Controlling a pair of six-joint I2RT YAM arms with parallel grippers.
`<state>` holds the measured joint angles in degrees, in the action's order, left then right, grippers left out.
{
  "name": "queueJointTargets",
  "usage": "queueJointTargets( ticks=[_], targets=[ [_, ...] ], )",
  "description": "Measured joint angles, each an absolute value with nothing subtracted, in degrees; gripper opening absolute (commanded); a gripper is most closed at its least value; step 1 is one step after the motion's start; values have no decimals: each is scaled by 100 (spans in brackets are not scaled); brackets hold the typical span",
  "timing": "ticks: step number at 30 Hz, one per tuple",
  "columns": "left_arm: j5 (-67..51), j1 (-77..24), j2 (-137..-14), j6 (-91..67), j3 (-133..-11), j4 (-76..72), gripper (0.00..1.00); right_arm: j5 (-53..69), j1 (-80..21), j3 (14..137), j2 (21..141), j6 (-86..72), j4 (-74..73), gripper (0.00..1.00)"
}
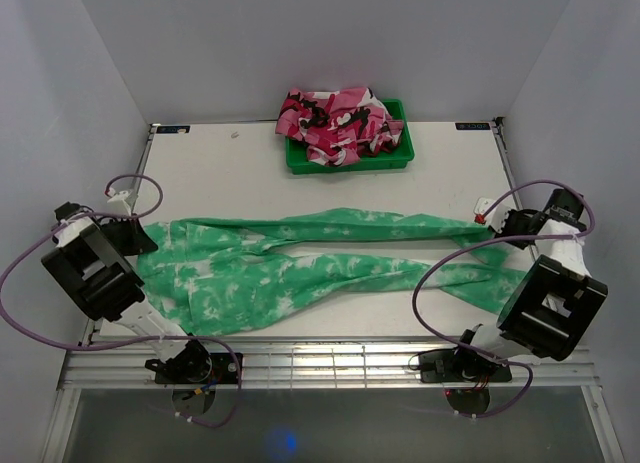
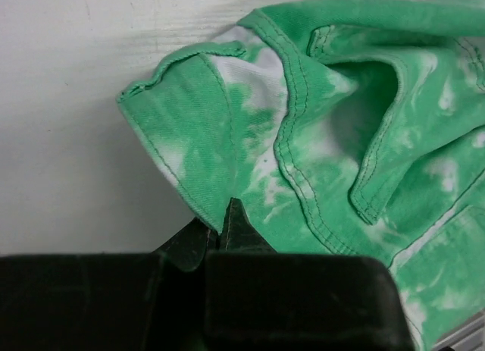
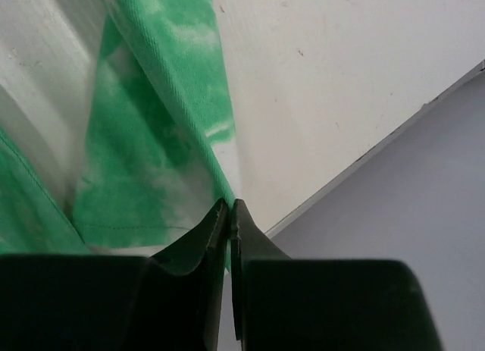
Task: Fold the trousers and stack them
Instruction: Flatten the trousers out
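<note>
1. At the far left of the counter point(image 1: 250, 173), the left gripper point(image 2: 220, 228) has its 2 fingers pressed together on a corner of the trousers' waist end. The left wrist view shows a stitched edge of the cloth running down into the closed tips.
2. A purple cable point(image 1: 30, 268) loops around the left arm.
3. The trousers point(image 1: 300, 268), bright green with cloudy white blotches, lie stretched across the near half of the counter from left to right. The waist end is at the left and the 2 legs run to the right.
4. The 2 legs lie side by side, one farther back and one nearer, with a narrow strip of bare counter showing between them in the middle.
5. Behind the trousers and well apart from them, a green bin point(image 1: 400, 163) sits at the back edge of the counter. A crumpled pink camouflage garment point(image 1: 340, 123) fills it and spills over its left rim.
6. At the far right, the right gripper point(image 3: 229, 211) has its fingers closed on the end of a trouser leg, close to the counter's right edge. Green cloth runs up from the pinched tips in the right wrist view.
</note>
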<state>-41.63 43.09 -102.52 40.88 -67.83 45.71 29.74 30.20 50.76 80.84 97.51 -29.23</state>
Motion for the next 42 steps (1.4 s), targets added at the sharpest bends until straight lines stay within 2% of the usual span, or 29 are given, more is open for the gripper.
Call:
queueJointTargets(
  ticks=[11,23,28,29,31,32,33,34,35,36,37,38,40,42],
  targets=[
    [-4786,4392,-9148,4803,-6289,3782,0,3041,3227,6263,8416,9358,-3210,8],
    [-4569,4165,-10274,4121,-6908,3148,0,2231,2370,6790,9889,8171,-2521,8],
    [-4405,3997,-10707,3750,-7393,2873,0,1883,1868,7719,10757,7478,-2178,8],
    [-4394,3959,-10777,3701,-7474,2821,5,1826,1782,7942,10901,7358,-2130,8],
    [-4338,3876,-10884,3634,-7596,2762,24,1682,1627,8283,11115,7201,-1973,8],
    [-4300,3826,-10919,3618,-7647,2727,38,1581,1551,8394,11190,7144,-1881,25],
    [-4219,3782,-10934,3601,-7690,2674,57,1404,1481,8486,11260,7052,-1806,35],
    [-4125,3756,-10943,3575,-7738,2596,63,1140,1420,8597,11336,6987,-1734,49],
    [-4095,3752,-10940,3546,-7789,2536,74,873,1380,8753,11441,6908,-1704,70],
    [-4091,3765,-10932,3555,-7854,2495,90,646,1363,8901,11539,6801,-1697,77],
    [-4097,3767,-10910,3579,-7915,2477,93,489,1363,9011,11598,6740,-1721,82],
    [-4108,3763,-10853,3623,-7948,2506,98,392,1374,9050,11611,6674,-1761,90],
    [-4115,3758,-10619,3765,-7950,2661,98,399,1446,9059,11500,6560,-1988,92],
    [-4152,3680,-10248,3994,-7948,2891,98,515,1575,9059,11330,6479,-2335,90]
  ],
)
